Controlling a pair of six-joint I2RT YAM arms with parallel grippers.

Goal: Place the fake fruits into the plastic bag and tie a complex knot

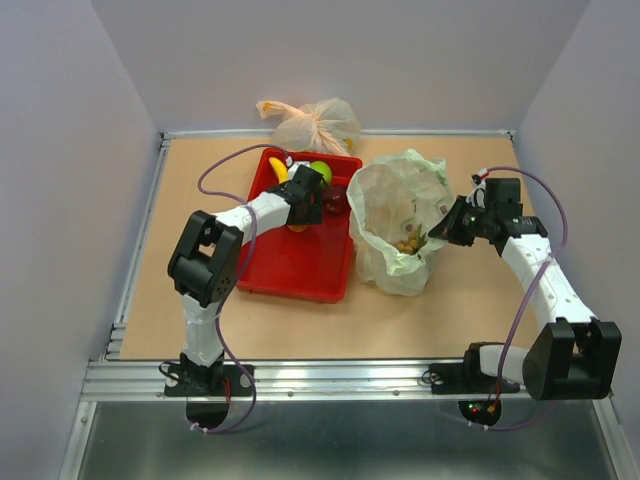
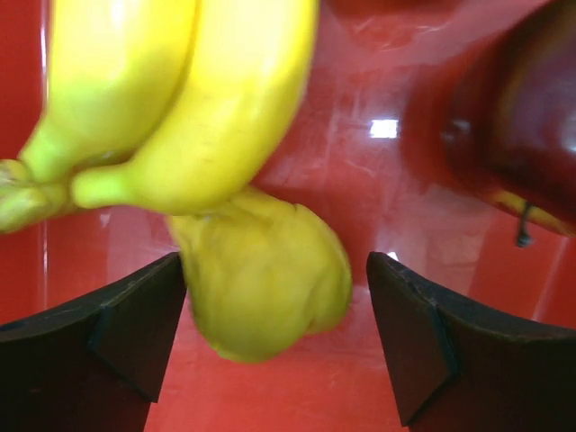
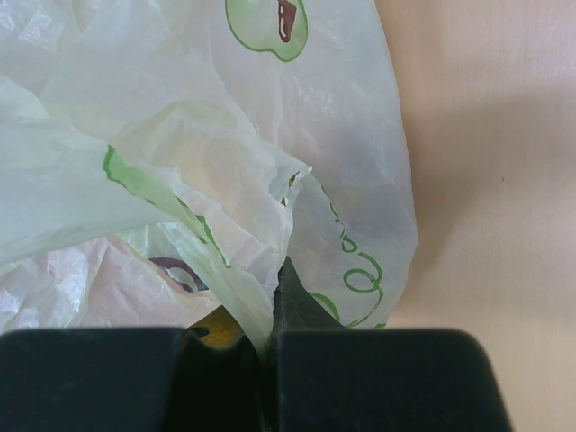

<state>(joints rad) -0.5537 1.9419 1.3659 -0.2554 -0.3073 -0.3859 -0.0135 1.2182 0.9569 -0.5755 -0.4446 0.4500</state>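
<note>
1. The left gripper is low in the red tray, jaws spread on both sides of the yellow star fruit; two bananas lie just behind.
2. The right gripper pinches the rim of the plastic bag.
3. The bag stands open beside the tray, brown berries inside.

Honestly, no text I can actually read here. Closest thing is the plastic bag: there's an apple-shaped outline print in green near its top and some curly squiggles lower down. Might be lettering, but I can't make out a word.
</note>
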